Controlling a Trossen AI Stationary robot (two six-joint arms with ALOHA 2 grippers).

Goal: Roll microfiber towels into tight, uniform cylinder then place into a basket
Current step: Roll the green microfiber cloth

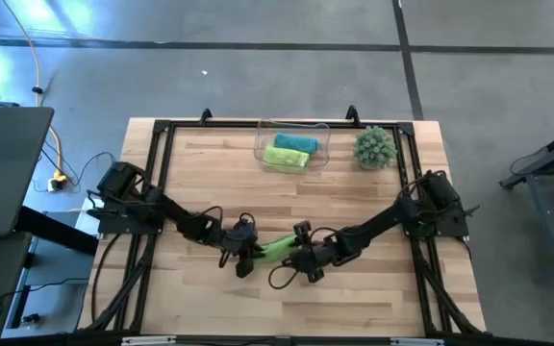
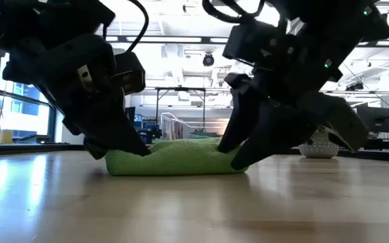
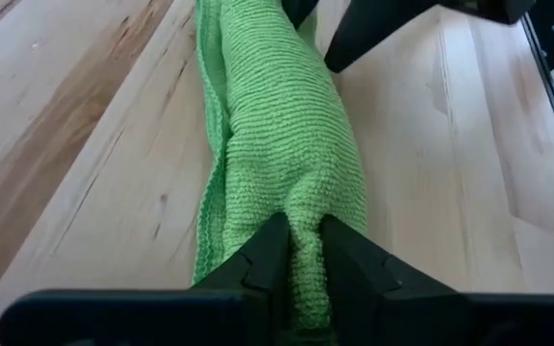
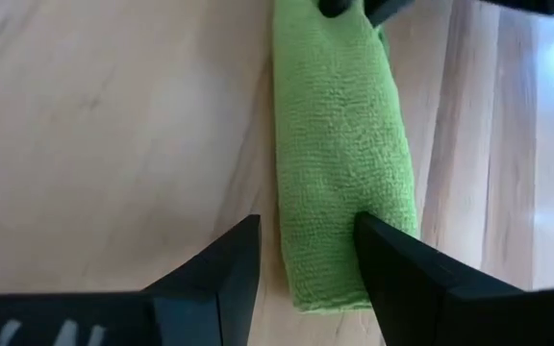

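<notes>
Left end effector pinching green towel | right end effector spread | basket: two rolls

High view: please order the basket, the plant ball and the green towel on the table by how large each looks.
1. Basket, clearly largest.
2. Plant ball and green towel: unsure. The end effectors cover both ends of the towel, so only its middle shows.

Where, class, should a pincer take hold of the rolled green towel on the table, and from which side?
Grip the green towel at its two ends, coming down from above. It lies flat as a long roll, so end grips stop it unrolling. The left pincer already pinches one end; the right pincer straddles the other, open.
</notes>
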